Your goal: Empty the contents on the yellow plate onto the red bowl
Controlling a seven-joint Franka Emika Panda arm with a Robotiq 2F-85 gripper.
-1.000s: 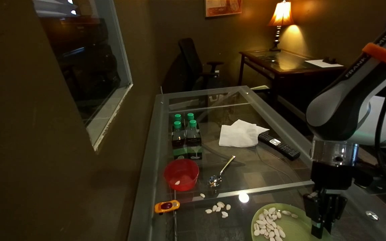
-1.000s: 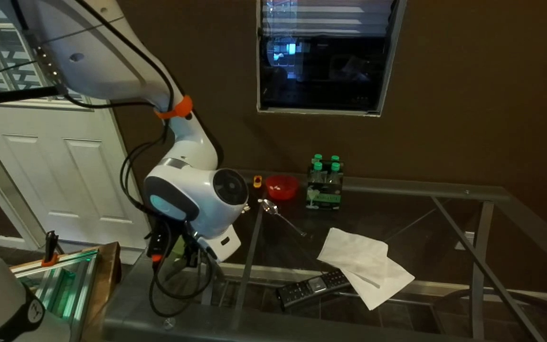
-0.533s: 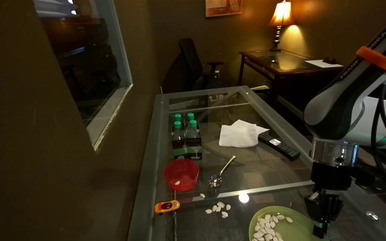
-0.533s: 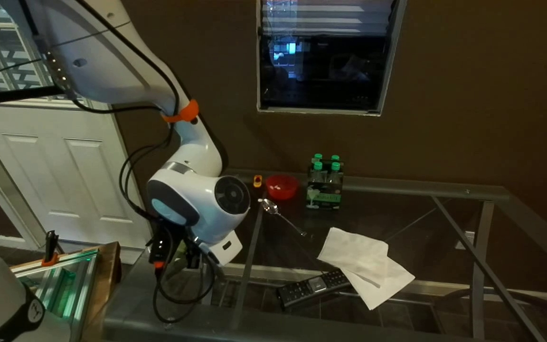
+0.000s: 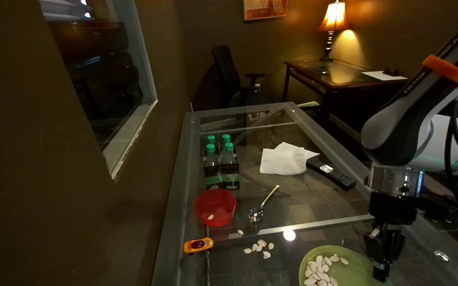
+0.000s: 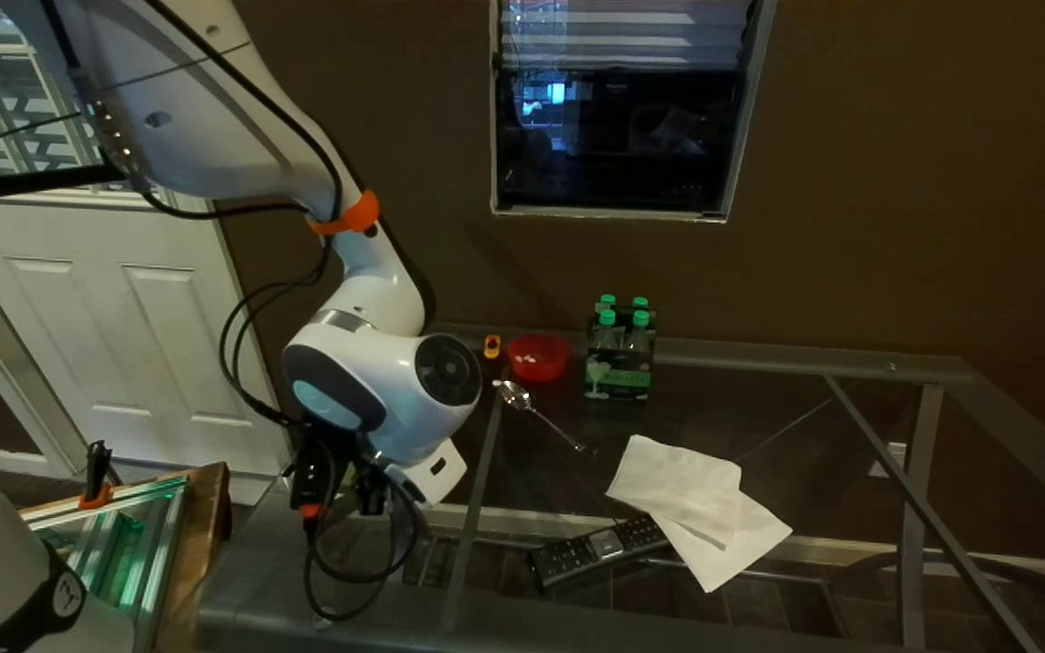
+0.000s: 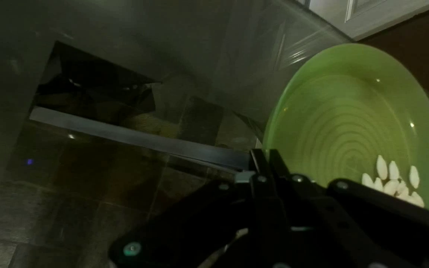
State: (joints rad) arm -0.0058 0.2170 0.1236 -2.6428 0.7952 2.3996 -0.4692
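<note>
gripper (image 7: 266,153): we have it pinched on the rim of the plate (image 7: 330,111), one finger inside, one outside. Fingers point down.
plate: held at one side; cut off by the bottom edge in an exterior view. We can't tell if its base touches the table (image 5: 312,210).
pieces (image 5: 319,269): white heap on the plate, bunched at the side away from the gripper, a couple lying slightly apart. We also see several loose on the table between plate and bowl (image 5: 216,204).
bowl: red, upright on the table, well apart from the plate. We see at least one of the pieces inside.
car (image 5: 198,245): orange toy, just beside the bowl.
spoon (image 5: 256,214): on the table near the bowl, handle leading away from it.
bottles (image 5: 228,159): four, green caps, upright in a carton (image 6: 618,375), just beside the bowl in both exterior views.
napkins (image 5: 284,161): white, lying flat, with the remote (image 5: 331,173) just beside.
arm (image 6: 377,299): in an exterior view it hides most of the gripper and plate from us; we get only a green sliver of the plate.
lamp (image 5: 334,19): lit, on the desk (image 5: 342,75) in the background.
</note>
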